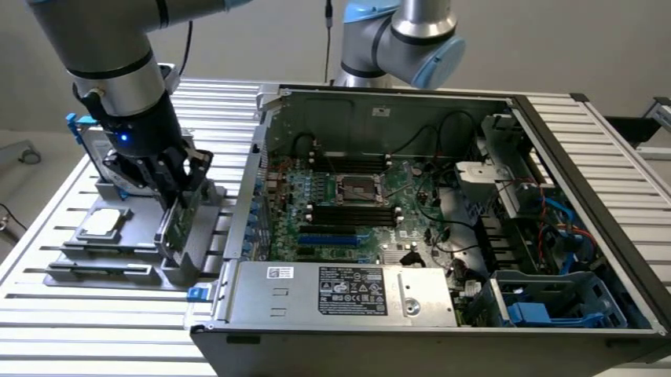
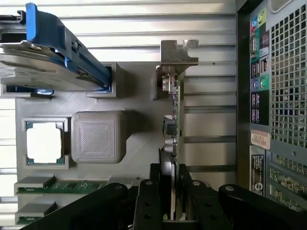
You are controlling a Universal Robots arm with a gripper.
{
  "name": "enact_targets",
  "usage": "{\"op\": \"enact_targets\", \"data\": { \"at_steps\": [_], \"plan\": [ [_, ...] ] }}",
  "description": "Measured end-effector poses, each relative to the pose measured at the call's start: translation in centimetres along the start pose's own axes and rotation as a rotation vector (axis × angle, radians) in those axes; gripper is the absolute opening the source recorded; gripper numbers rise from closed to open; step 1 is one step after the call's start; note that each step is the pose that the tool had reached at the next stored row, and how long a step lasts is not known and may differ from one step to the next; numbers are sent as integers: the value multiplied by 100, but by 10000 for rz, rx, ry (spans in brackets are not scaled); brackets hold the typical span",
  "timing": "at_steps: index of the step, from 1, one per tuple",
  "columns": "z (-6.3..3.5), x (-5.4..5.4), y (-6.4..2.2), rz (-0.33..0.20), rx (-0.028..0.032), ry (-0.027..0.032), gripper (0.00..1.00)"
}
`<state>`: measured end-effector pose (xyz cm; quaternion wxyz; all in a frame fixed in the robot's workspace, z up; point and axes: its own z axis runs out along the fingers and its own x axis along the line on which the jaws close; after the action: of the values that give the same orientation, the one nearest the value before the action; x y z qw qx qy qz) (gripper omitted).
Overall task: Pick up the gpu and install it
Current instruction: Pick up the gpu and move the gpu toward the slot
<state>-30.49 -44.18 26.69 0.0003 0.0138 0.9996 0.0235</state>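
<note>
Black two-fingered gripper (image 1: 173,182) (image 2: 169,173) at the end of the grey robot arm, lowered over the grey plastic parts tray (image 1: 126,271) (image 2: 139,91). Its fingers (image 2: 148,196) straddle the gpu (image 1: 176,226) (image 2: 171,112) and pinch it from both faces, one against the black cooler shroud and one against the green board. The gpu, a slim green circuit card with a silver end bracket, stands on edge in a slot of the tray, on the side nearest the open black computer case (image 1: 419,98) (image 2: 288,72). On the tray also: a small square silver processor chip (image 1: 102,224) (image 2: 44,143) lying flat in its recess, a silver hard drive in a blue frame (image 1: 93,141) (image 2: 48,67) leaning at the far end, and green memory sticks (image 1: 100,272) (image 2: 53,187) in grooves. Tray and case rest side by side on a slatted aluminium table (image 1: 63,330) (image 2: 144,24), the tray at the exterior view's left. Inside the case, the green motherboard (image 1: 346,212) lies exposed.
</note>
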Motion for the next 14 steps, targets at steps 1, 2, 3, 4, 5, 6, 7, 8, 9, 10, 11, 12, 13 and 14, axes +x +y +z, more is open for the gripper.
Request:
{"op": "enact_targets", "data": {
  "at_steps": [1, 2, 3, 4, 5, 6, 7, 8, 9, 10, 11, 12, 13, 14],
  "plan": [
    [-45, 0, 2, 0, 0, 2, 26],
    [-94, 0, 4, 0, -1, 1, 26],
    [-139, 0, 6, -1, 0, 3, 26],
    [-184, 0, 9, -1, -1, 3, 26],
    [-229, -1, 11, -1, -1, 3, 26],
    [-274, -2, 13, -2, 0, 4, 26],
    [-318, -4, 15, -2, -2, 3, 26],
    [-363, -9, 17, -2, -1, 4, 26],
    [-408, -16, 19, -3, 0, 6, 26],
    [-454, -27, 21, -2, -1, 9, 26],
    [-500, -40, 23, -2, 0, 14, 26],
    [-546, -58, 26, -2, -1, 18, 26],
    [-592, -78, 28, -1, -1, 25, 26],
    [-638, -105, 30, 0, 0, 36, 26]
  ]
}}
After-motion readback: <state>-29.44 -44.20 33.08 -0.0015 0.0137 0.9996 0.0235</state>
